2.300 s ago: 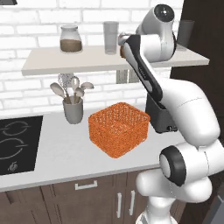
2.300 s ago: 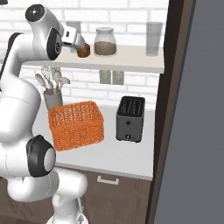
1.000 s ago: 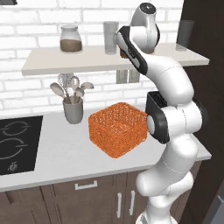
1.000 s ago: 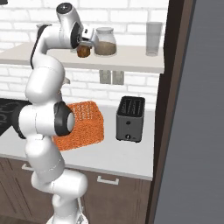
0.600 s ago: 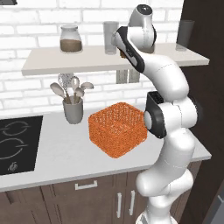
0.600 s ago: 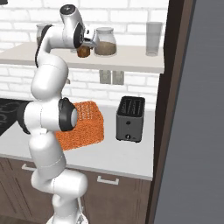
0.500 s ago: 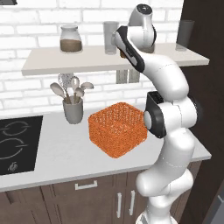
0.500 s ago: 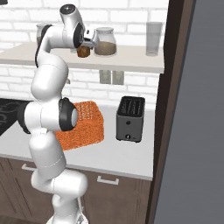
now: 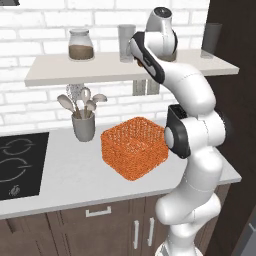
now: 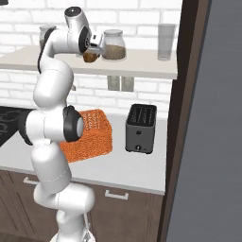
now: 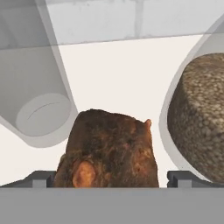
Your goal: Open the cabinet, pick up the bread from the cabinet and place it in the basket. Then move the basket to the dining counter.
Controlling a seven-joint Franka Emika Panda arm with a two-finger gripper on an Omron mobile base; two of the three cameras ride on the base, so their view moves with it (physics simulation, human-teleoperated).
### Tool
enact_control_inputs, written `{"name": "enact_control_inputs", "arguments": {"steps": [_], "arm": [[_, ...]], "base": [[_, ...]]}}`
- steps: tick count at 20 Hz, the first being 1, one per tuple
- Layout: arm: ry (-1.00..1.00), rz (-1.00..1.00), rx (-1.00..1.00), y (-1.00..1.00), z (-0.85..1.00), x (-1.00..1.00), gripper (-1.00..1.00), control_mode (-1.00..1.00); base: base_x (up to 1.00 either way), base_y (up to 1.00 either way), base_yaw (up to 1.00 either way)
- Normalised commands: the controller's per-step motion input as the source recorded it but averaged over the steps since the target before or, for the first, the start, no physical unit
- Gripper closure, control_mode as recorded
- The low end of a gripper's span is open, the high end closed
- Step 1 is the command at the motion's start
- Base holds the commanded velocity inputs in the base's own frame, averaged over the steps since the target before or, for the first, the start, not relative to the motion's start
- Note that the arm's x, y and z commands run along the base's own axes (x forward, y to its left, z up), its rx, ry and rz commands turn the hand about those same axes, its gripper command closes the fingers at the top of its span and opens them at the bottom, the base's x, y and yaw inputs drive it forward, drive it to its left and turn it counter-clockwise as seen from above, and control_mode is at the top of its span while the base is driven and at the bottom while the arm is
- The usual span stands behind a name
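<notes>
**A:** From the left base view, how far along is it?

**B:** The arm reaches up to the shelf (image 9: 75, 70). The basket (image 9: 134, 147) sits on the worktop well below the gripper, with nothing in it that I can see. So the placing and the carry to the dining counter are both left.

**A:** And the right base view?

**B:** The gripper (image 10: 91, 53) is at the shelf's front edge with the bread (image 10: 90, 57) at its tips, just beside a brown-filled jar (image 10: 114, 45). The toaster (image 10: 141, 128) stands far below.

**A:** The hand view?

**B:** The bread (image 11: 109, 151) sits right between the two finger tips, one tip (image 11: 40, 179) on each side, close against it. An empty glass (image 11: 37, 89) is to one side, the jar (image 11: 201, 118) to the other. I cannot tell whether the fingers have clamped or only bracket it. I'd judge this as the pick step.
</notes>
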Motion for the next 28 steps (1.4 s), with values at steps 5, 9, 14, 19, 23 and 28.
{"name": "enact_control_inputs", "arguments": {"steps": [5, 9, 14, 19, 23, 28], "arm": [[0.01, 0.03, 0.0, 0.0, -0.64, 0.26, 1.0, -1.0], [0.0, 0.05, 0.0, 0.02, -0.22, 0.58, 1.0, -1.0], [-0.04, 0.06, 0.0, 0.0, -0.04, -0.13, 1.0, -1.0], [-0.03, 0.12, 0.02, 0.12, 0.0, -1.0, 1.0, -1.0], [-0.03, 0.11, 0.02, 0.09, -0.01, -1.0, 1.0, -1.0], [-0.09, 0.05, 0.02, 0.0, -0.36, -1.0, 1.0, -1.0]], "base": [[0.0, 0.0, 0.0], [0.0, 0.0, 0.0], [0.0, 0.0, 0.0], [0.0, 0.0, 0.0], [0.0, 0.0, 0.0], [0.0, 0.0, 0.0]]}}
